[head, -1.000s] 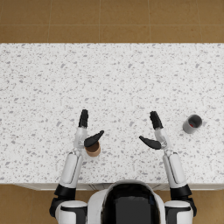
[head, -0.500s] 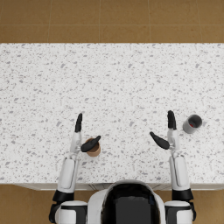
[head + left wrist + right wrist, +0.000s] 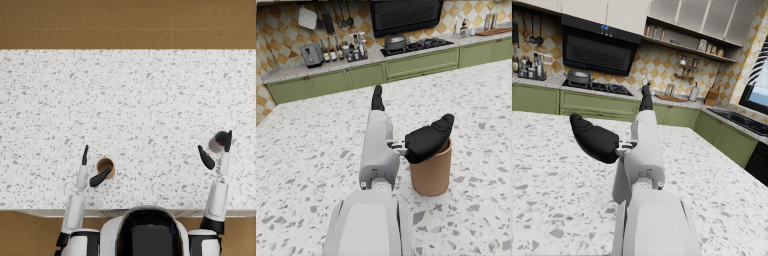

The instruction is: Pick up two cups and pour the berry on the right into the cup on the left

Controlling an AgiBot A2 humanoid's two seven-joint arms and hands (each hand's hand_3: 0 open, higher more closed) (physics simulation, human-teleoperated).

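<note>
A brown cup stands near the table's front edge on the left. My left hand is beside it with fingers straight and its thumb reaching over the rim, gripping nothing. In the left wrist view the thumb lies across the top of the brown cup. On the right stands a grey cup with something red inside. My right hand is spread around it, fingers on its right and thumb apart on its left. The right wrist view shows only a grey sliver of this cup beside the forearm.
The speckled white table stretches far behind and between the two cups. Its front edge runs just below both hands. Brown floor lies beyond the far edge.
Both hands have spread outward. The left hand moved left and back until its thumb sits over the brown cup. The right hand moved right up to the grey cup. Neither cup moved.
</note>
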